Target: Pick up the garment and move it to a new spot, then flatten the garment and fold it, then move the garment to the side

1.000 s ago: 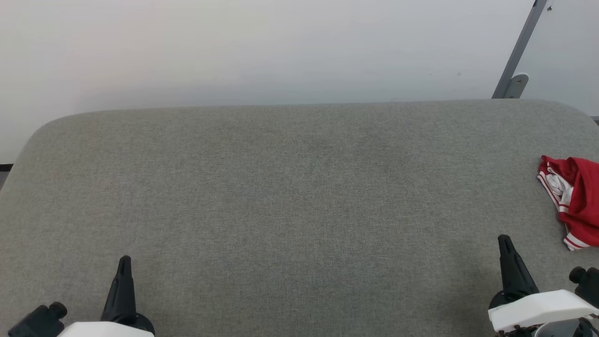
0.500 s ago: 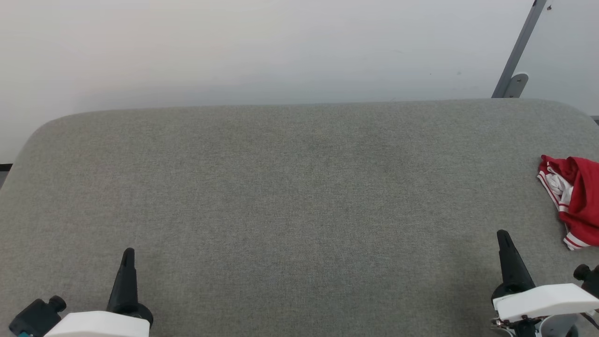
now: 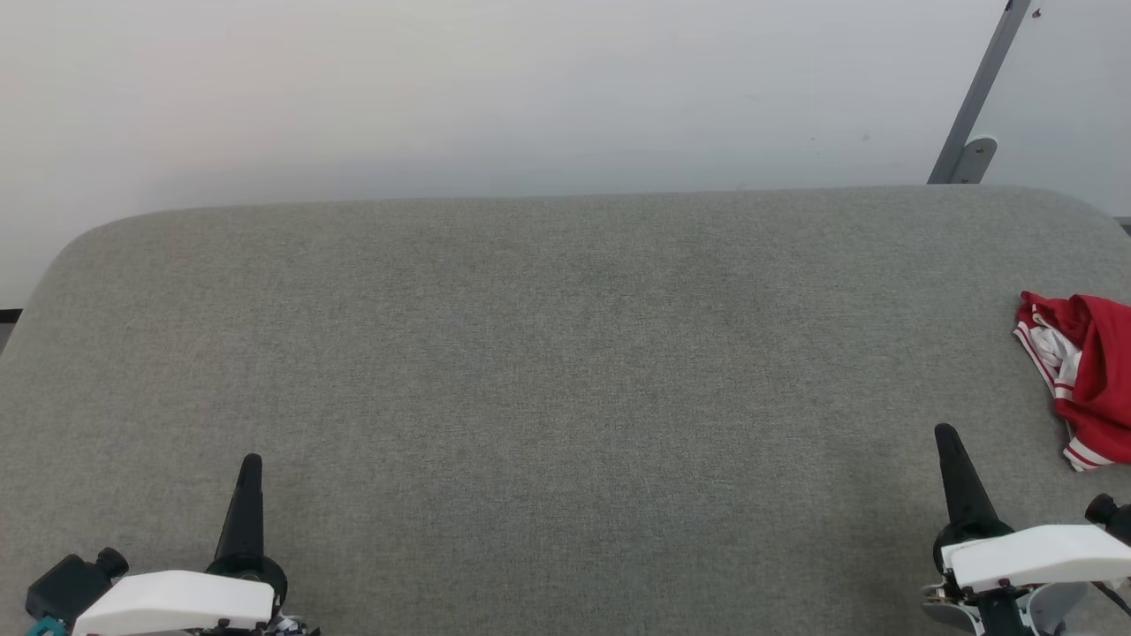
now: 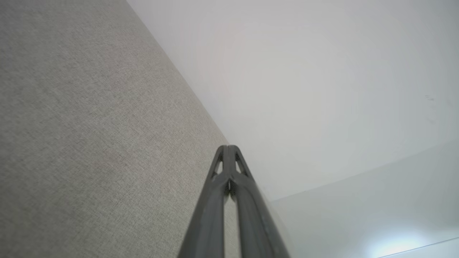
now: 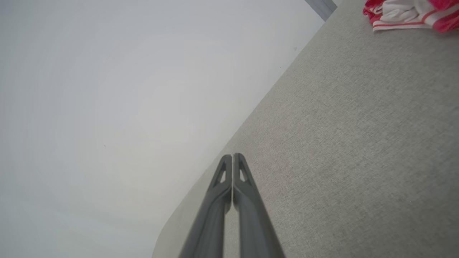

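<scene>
A pale, bare wall (image 3: pixel 442 88) stands behind a table (image 3: pixel 565 353) covered in grey woven cloth, its far corners rounded.

At 7 o'clock in the head view we see the left gripper (image 3: pixel 250 461). Its two dark fingers are pressed together and hold nothing, and the left wrist view shows the tips meeting above the cloth. Over the last second its tip has crept a little toward 12 o'clock.

At 5 o'clock the right gripper (image 3: pixel 944 433) is likewise closed tight and empty, and it too has edged forward slightly.

The garment (image 3: pixel 1091 380) lies at 3 o'clock, at the right border of the head view and partly cut off by it. It is a rumpled red heap with white cloth and red-and-white striped trim showing. It has not shifted, and the right gripper is clear of it. At 2 o'clock a grey metal strut (image 3: pixel 981 97) slants up against the wall.

We judge these small drifts to change nothing for the garment, since neither gripper touches it. A heap at the table's side fits one waiting to be lifted, or one already set aside, though it looks bunched rather than neatly folded.

We count one table, two grippers, one garment and one strut.
</scene>
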Controlling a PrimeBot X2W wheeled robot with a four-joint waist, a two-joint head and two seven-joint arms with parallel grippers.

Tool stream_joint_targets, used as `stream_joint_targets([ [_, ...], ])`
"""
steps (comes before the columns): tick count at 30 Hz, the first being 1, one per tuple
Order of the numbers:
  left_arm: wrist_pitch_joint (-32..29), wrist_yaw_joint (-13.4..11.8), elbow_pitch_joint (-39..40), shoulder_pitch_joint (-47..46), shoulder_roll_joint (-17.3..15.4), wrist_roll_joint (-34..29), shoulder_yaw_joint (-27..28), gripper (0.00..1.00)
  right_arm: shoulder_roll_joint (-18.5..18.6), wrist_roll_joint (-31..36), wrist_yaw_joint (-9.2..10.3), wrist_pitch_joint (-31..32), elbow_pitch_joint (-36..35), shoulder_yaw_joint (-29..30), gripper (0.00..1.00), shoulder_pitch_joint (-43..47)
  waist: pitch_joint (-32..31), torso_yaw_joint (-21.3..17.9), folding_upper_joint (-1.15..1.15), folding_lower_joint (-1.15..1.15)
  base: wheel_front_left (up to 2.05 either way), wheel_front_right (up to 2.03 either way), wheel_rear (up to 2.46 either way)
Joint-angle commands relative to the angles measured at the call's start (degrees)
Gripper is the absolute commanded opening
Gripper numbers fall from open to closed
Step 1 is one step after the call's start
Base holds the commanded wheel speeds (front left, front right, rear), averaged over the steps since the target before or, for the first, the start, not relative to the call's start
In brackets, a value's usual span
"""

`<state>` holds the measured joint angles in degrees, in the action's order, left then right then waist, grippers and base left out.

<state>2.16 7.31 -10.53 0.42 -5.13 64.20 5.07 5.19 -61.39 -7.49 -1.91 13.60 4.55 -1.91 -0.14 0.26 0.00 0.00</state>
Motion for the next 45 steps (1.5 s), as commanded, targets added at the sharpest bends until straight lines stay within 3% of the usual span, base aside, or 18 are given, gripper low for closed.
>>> stream_joint_targets([
  [1,-0.48,0.15,0.26,-1.36,-0.09,1.58,0.37,0.00,-0.11,-1.75,-0.01,0.57,-0.33,0.34,0.00,-1.53,0.01,0.00,0.00,0.00,0.00,0.00,0.00],
  [45,-6.54,0.27,-2.56,-5.54,1.50,21.39,1.09,0.00,-1.84,-23.39,0.00,6.53,0.26,1.65,0.00,-3.83,0.22,-0.18,0.00,0.00,0.00,0.00,0.00],
])
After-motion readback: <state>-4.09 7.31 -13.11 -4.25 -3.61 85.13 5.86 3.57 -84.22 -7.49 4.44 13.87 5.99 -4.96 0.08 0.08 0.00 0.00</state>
